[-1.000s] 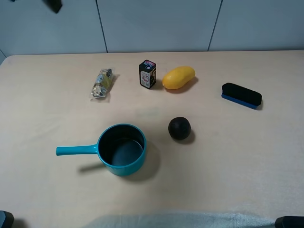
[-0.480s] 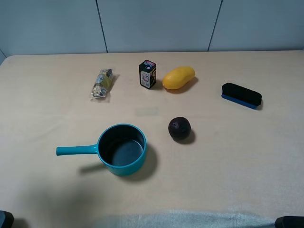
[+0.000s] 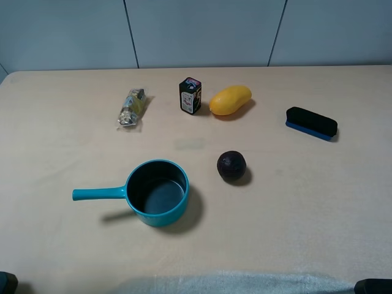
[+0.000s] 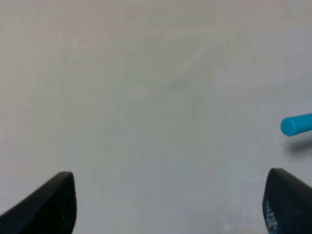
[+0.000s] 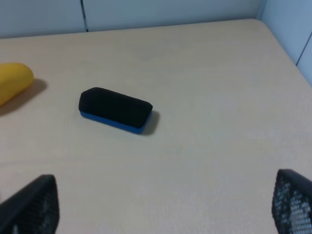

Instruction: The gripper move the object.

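Observation:
The object, a small black box (image 3: 190, 95) with white and pink marks, stands upright at the back middle of the table, just left of a yellow mango (image 3: 230, 100). Neither wrist view shows it. My left gripper (image 4: 168, 207) is open and empty over bare table, with the tip of a teal pot handle (image 4: 297, 125) to one side. My right gripper (image 5: 161, 207) is open and empty, facing the black-and-blue eraser (image 5: 115, 109), with the mango's end (image 5: 13, 83) at the frame edge. Both grippers are far from the box.
A teal pot (image 3: 156, 193) with its handle pointing left sits front of centre. A dark round fruit (image 3: 231, 165) lies to its right. A crinkled yellow-silver wrapper (image 3: 131, 108) lies left of the box. The eraser (image 3: 311, 122) is at the right.
A dark shape at the top left corner of the exterior high view one second ago has left the picture. Nothing on the table has moved.

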### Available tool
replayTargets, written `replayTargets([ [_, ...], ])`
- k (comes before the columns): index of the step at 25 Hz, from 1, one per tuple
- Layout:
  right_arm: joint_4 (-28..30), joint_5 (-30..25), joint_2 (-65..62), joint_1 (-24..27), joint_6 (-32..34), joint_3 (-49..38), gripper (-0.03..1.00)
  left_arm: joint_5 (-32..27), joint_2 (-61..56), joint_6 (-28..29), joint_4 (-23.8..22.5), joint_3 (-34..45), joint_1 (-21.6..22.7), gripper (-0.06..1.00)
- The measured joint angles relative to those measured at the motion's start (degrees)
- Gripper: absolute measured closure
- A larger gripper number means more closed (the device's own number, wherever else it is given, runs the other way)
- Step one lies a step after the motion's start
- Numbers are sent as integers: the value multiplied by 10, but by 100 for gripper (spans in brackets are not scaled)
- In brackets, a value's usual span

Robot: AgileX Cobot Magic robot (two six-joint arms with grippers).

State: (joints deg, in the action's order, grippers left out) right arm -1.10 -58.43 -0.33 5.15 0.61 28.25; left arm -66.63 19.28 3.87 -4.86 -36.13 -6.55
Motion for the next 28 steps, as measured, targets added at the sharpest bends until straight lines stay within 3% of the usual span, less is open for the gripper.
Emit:
replayTargets([
  [10, 0, 0, 0, 0, 0, 0, 31, 4, -76, -7, 15, 61, 3, 17],
  [28, 0, 0, 0, 0, 0, 0, 31, 10, -194, -24, 15, 64, 10, 17],
])
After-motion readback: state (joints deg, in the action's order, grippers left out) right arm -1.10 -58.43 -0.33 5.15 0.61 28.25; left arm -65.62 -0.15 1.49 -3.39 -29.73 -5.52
